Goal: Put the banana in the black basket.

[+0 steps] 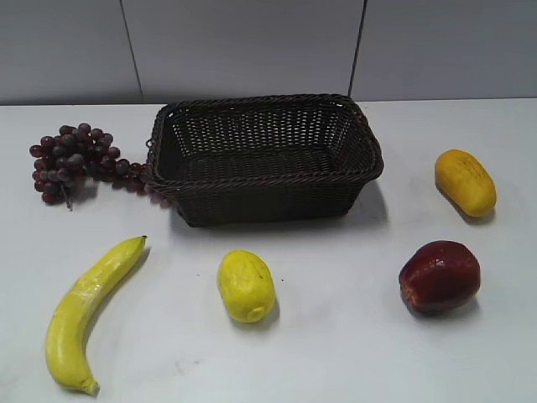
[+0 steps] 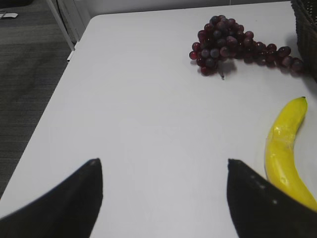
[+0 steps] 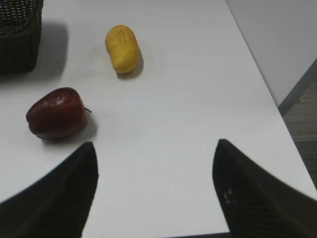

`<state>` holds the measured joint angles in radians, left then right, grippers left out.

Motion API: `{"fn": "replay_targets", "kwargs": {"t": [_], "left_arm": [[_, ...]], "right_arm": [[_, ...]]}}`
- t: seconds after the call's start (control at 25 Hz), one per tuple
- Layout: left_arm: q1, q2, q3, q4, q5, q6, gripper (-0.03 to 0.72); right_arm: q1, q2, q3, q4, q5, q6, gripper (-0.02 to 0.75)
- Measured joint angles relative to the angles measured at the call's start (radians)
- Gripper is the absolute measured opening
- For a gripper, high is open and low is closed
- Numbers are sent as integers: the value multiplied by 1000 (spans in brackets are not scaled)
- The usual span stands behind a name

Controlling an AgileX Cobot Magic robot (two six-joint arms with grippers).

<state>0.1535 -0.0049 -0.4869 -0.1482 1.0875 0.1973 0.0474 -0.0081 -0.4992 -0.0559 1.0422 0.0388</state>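
No brand, label or readable writing shows on any of the fruits or on the basket.

The left gripper (image 2: 163,198) appears only in its own wrist view, as two dark fingers at the bottom edge, spread wide apart with bare white table (image 2: 148,124) between them. It holds nothing and hangs above the table surface. The right finger (image 2: 257,203) of this gripper overlaps the lower end of the banana (image 2: 283,151) in the picture, but I cannot tell if they touch. The right gripper (image 3: 156,193) is also spread open and empty — its two dark fingers frame an empty part of the table near the front edge. No arm shows in the exterior view.

The banana (image 1: 84,312) lies flat on the table at the front left, well apart from the black basket (image 1: 264,159), with its pointed tip toward the basket and its stem end toward the front edge. The basket stands at the back middle of the table and nothing is inside it.

A bunch of dark red grapes (image 1: 75,159) lies just beside the left wall of the basket. A yellow lemon (image 1: 246,285) lies in front of the basket, near the middle. A dark red apple (image 1: 440,275) sits at the front right, and behind it — near the right side of the basket — lies an orange-yellow mango-like fruit (image 1: 465,181).
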Motion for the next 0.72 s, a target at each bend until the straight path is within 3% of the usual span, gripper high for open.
{"fn": "replay_targets", "kwargs": {"t": [0.4,0.72], "left_arm": [[0,0,0,-4,-1,0,583],[0,53,-10,-84,-69,0,583]], "right_arm": [[0,0,0,0,0,0,551],[0,0,0,0,0,0,551]]}}
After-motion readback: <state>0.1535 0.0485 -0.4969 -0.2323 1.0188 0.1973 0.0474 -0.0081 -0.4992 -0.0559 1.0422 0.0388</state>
